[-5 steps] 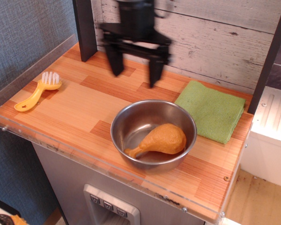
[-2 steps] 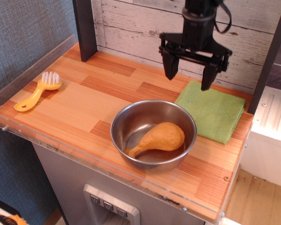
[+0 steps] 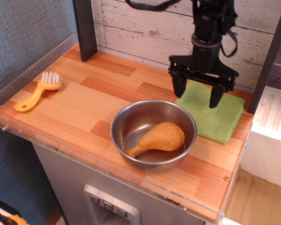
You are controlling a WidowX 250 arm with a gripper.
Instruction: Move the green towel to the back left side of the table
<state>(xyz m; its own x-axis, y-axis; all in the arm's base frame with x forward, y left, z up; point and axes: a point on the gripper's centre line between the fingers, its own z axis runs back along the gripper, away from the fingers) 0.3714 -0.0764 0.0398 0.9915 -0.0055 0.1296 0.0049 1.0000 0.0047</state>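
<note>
The green towel [image 3: 214,115] lies flat and folded at the right side of the wood-plank table [image 3: 79,101], just behind and right of the steel bowl. My black gripper [image 3: 198,96] hangs open right above the towel's left part, its two fingers spread wide, one near the towel's left corner and the other over its middle. The fingertips are close to the cloth; I cannot tell whether they touch it. Nothing is held.
A steel bowl [image 3: 131,123] with a yellow toy chicken drumstick [image 3: 159,138] stands at the front middle, touching the towel's near edge. A yellow brush with white bristles [image 3: 39,90] lies at the left. A dark post [image 3: 85,28] and plank wall stand at the back.
The open gripper has moved from the back left-middle of the table across to the right and has come down over the green towel. The towel, bowl and brush have not moved.
</note>
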